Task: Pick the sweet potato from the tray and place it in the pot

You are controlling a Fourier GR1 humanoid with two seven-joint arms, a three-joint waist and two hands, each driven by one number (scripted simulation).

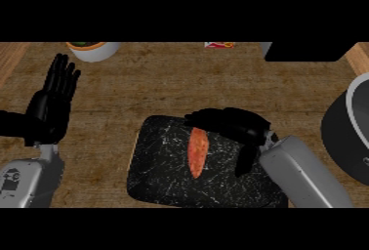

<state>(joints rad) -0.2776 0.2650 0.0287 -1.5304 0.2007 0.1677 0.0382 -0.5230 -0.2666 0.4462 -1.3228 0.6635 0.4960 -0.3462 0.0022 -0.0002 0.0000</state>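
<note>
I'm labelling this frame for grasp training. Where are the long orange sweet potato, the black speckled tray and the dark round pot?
Long orange sweet potato (196, 152), head view, middle of its body.
Black speckled tray (160, 168), head view, bare surface left of the potato.
Dark round pot (351, 102), head view, its pale rim at the right edge.

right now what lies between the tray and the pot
In the head view, the right hand and grey forearm lie between the black speckled tray and dark round pot.

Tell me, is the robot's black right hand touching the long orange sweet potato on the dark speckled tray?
Cannot tell. In the head view the right hand curls over the sweet potato's far end, hiding any contact.
</note>
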